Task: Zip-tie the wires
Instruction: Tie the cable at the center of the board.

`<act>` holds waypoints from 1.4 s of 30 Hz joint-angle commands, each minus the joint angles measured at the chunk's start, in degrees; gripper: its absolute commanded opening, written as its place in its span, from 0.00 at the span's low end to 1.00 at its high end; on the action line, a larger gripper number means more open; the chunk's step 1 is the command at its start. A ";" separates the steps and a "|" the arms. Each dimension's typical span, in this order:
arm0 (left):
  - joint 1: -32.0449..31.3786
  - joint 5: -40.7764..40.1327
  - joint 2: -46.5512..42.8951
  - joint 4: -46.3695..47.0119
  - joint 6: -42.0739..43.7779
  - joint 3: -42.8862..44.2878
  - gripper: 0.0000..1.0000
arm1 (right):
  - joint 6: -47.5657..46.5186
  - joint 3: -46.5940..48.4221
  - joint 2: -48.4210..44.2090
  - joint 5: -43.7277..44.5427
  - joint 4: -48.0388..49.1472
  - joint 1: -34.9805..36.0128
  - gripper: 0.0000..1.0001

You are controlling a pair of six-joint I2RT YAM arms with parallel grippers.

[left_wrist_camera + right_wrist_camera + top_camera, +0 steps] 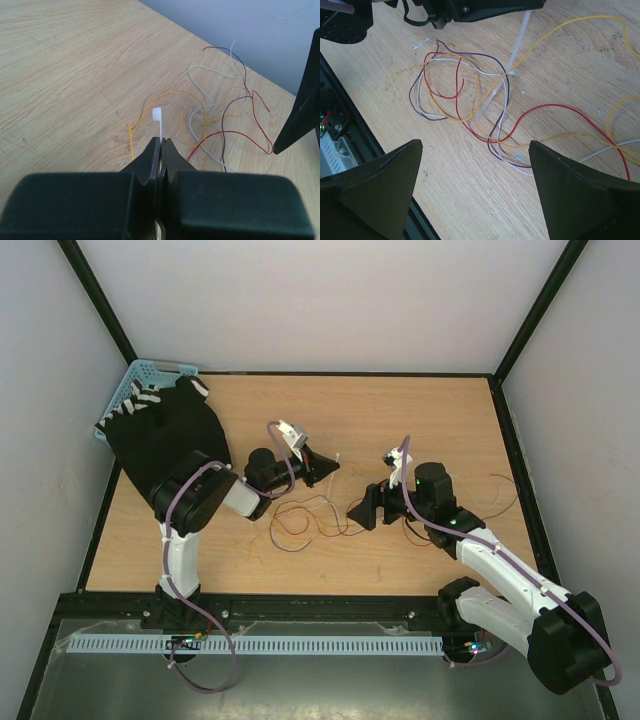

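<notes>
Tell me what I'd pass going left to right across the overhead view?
Blue basket → left gripper, shut on a white zip tie → right gripper, open → right arm's black shoulder. The wires sprawl beneath both grippers, so they're left out.

A pale wooden table [420, 410] lies under the left fingers [147, 162], with plain white walls [330, 300] and black posts [100, 300] beyond them.

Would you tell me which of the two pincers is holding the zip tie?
The left pincer: it is shut on the white zip tie, while the right pincer stands wide open, empty.
</notes>
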 commanded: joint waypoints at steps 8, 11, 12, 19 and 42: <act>-0.73 -2.81 -2.26 2.27 1.72 -0.49 0.00 | -0.92 1.25 -0.27 -0.22 1.56 0.33 0.99; -0.85 -2.98 -2.56 2.27 2.20 -1.28 0.00 | -0.93 1.18 -0.24 -0.02 1.39 0.37 0.99; -0.89 -2.84 -2.64 2.27 2.24 -1.47 0.00 | -0.81 1.18 -0.34 0.03 1.25 0.38 0.99; -1.05 -3.18 -2.72 2.27 2.20 -2.11 0.00 | -0.73 1.06 -0.93 0.52 0.25 0.36 0.99; -1.24 -3.65 -3.28 2.27 2.04 -4.11 0.00 | 3.60 -2.06 0.06 -2.30 -5.12 0.34 0.99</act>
